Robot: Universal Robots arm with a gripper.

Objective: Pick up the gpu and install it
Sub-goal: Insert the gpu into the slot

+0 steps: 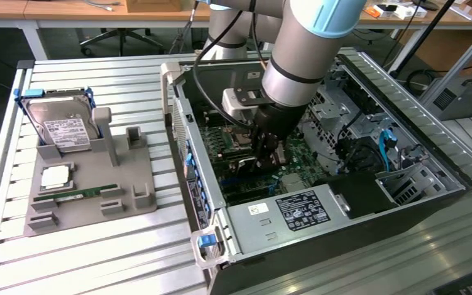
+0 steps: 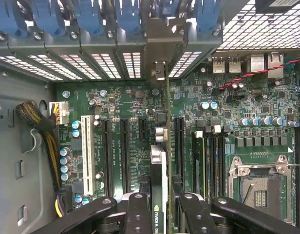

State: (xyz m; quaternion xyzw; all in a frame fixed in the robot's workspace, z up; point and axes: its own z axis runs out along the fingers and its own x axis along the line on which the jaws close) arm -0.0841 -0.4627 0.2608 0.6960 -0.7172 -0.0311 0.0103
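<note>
Black fingers of the gripper (image 2: 159, 214) clench the gpu (image 2: 162, 161) edge-on over the motherboard (image 2: 125, 105), inside the case (image 1: 432, 184). If its bracket misses the rear slot, the card could jam or tilt.

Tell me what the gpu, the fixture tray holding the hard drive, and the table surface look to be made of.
The gpu: green circuit board seen edge-on, with a dull silver metal bracket at its far end. It sits between the gripper fingers.
Fixture tray: matte grey, blocky moulded shapes, probably plastic, possibly printed.
Table: pale ribbed slats with a soft sheen, likely aluminium profile.
</note>
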